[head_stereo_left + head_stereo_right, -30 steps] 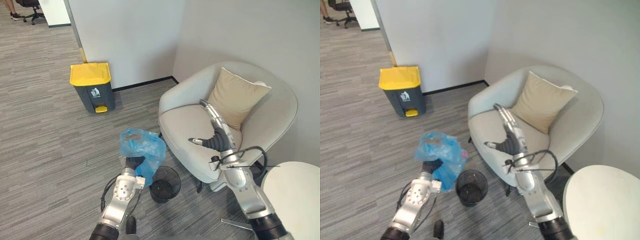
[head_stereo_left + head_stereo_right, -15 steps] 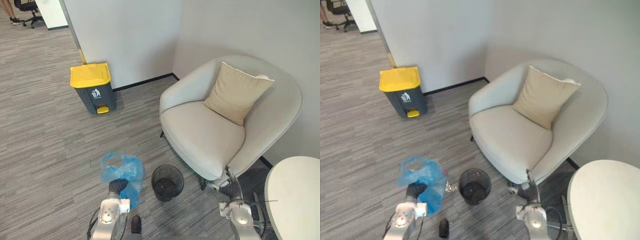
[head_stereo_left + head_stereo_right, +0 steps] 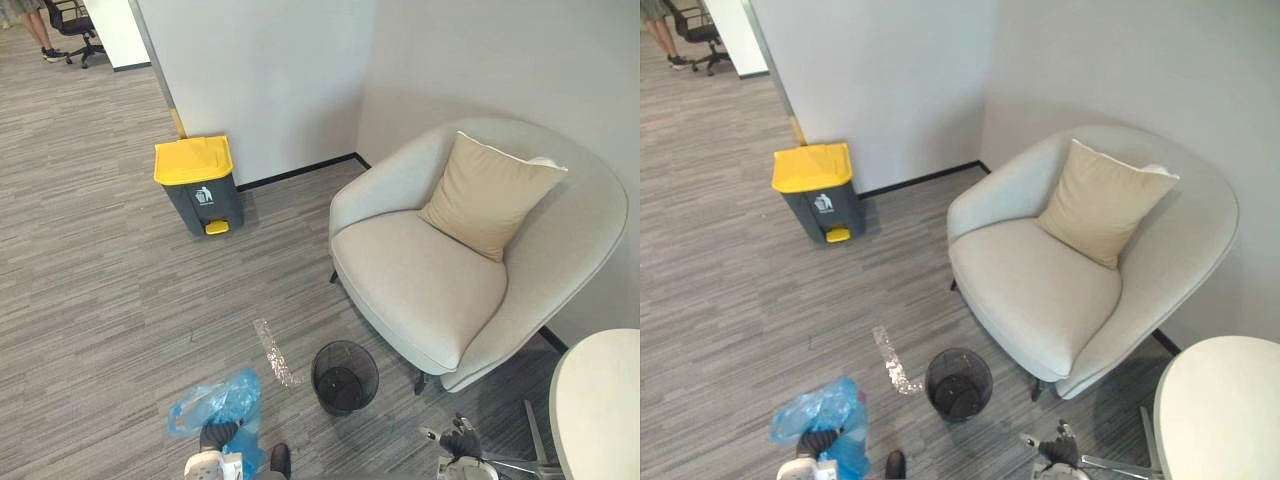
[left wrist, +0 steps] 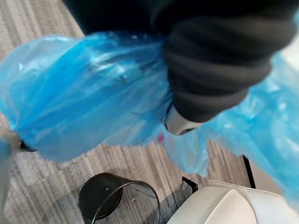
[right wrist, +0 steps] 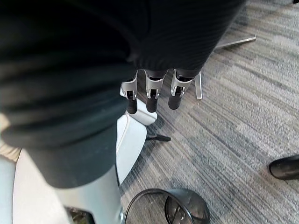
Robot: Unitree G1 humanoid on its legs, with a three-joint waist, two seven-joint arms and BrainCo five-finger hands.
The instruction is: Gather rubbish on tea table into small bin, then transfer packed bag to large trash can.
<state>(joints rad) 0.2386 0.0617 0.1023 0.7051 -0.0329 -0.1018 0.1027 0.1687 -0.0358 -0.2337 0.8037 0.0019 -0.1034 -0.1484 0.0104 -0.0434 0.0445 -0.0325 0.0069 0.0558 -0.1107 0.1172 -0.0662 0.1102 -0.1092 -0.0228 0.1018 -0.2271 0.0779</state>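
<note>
A blue plastic bag (image 3: 215, 402) bunches up above my left hand (image 3: 218, 437) at the bottom left, and the hand is shut on its gathered top. In the left wrist view the bag (image 4: 84, 102) billows round the hand's dark cover (image 4: 215, 70). The small black mesh bin (image 3: 345, 376) stands on the carpet just right of the bag. The large grey trash can with a yellow lid (image 3: 197, 185) stands by the far wall. My right hand (image 5: 149, 95) hangs low at the bottom right with straight fingers, holding nothing.
A strip of clear tape (image 3: 273, 352) lies on the carpet between bag and bin. A pale armchair (image 3: 430, 290) with a beige cushion (image 3: 490, 195) fills the right. A round white table (image 3: 605, 400) sits at lower right. A person's legs (image 3: 45, 35) and an office chair show far back.
Both arms have dropped toward the bottom edge. The right hand left the space over the chair seat. The bag came down with the left hand, uncovering the clear tape. The camera shifted a little.
</note>
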